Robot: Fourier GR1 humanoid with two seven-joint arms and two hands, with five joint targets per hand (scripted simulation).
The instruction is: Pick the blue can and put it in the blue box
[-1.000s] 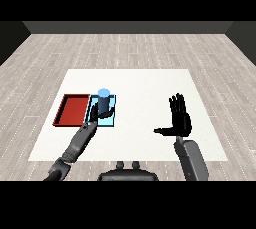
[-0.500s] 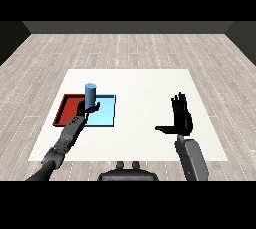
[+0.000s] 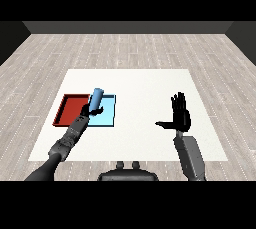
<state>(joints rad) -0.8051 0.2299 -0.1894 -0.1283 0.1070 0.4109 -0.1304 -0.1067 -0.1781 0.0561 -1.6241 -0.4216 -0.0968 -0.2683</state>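
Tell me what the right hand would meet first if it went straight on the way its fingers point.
The right hand is open, fingers pointing away across the white table. That line looks free as far as the view shows; the blue can and both trays lie well off to its left. Height above the table is unclear.

Blue can [image 3: 96, 98]; red tray [image 3: 70, 109]; white table [image 3: 145, 88].

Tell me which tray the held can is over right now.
The light blue tray, the right one of the pair. The left hand holds the blue can tilted over its left edge, beside the red tray.
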